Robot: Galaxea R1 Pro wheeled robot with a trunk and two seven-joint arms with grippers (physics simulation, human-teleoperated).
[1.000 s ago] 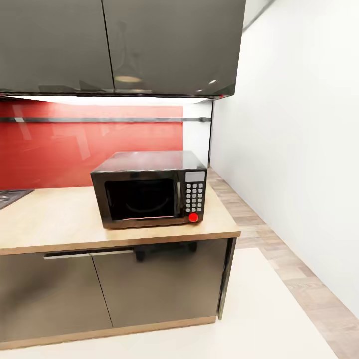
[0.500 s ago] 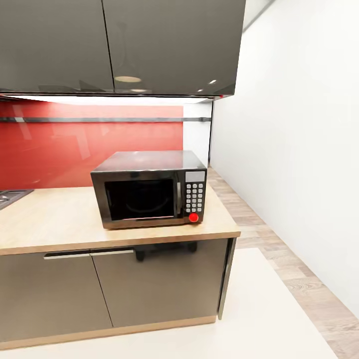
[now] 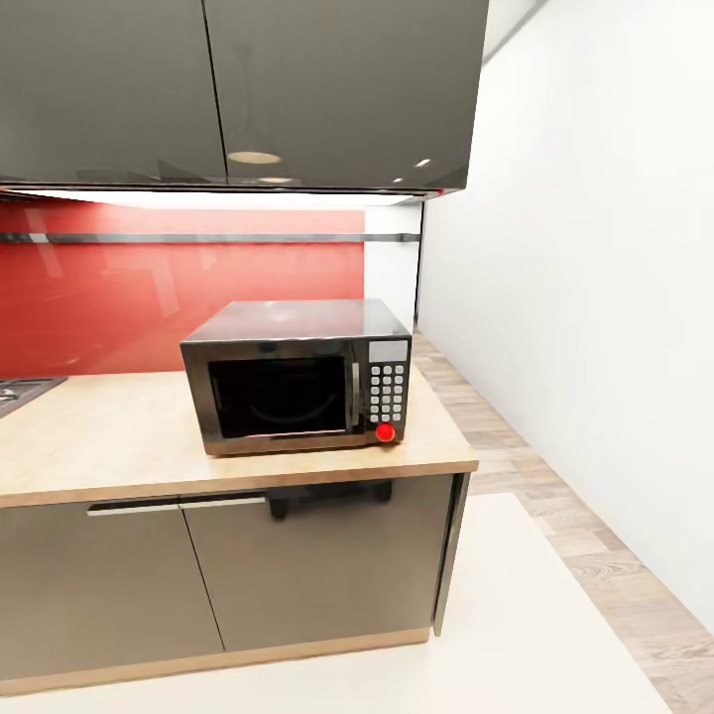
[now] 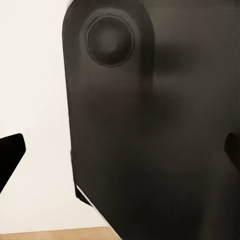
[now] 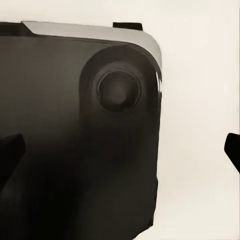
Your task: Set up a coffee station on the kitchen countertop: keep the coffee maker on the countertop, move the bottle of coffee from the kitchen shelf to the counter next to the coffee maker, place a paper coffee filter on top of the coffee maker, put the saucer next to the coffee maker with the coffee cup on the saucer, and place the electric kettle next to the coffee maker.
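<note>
The kitchen countertop (image 3: 99, 436) is a light wood-grain worktop over glossy dark grey cabinets, and it ends at a corner on the right. The coffee maker, bottle of coffee, kitchen shelf, paper coffee filter, saucer, coffee cup and electric kettle are out of view. In the left wrist view my left gripper (image 4: 120, 157) is open, its black fingertips (image 4: 10, 157) far apart at the picture's sides, with a dark rounded part of my own body behind. My right gripper (image 5: 120, 152) is likewise open and holds nothing.
A black microwave (image 3: 297, 377) with a red button stands on the counter near its right end. A hob corner (image 3: 20, 389) shows at far left. Dark wall cabinets (image 3: 238, 89) hang above a red backsplash (image 3: 149, 288). A white wall (image 3: 595, 297) runs along the right, beside wood flooring (image 3: 605, 565).
</note>
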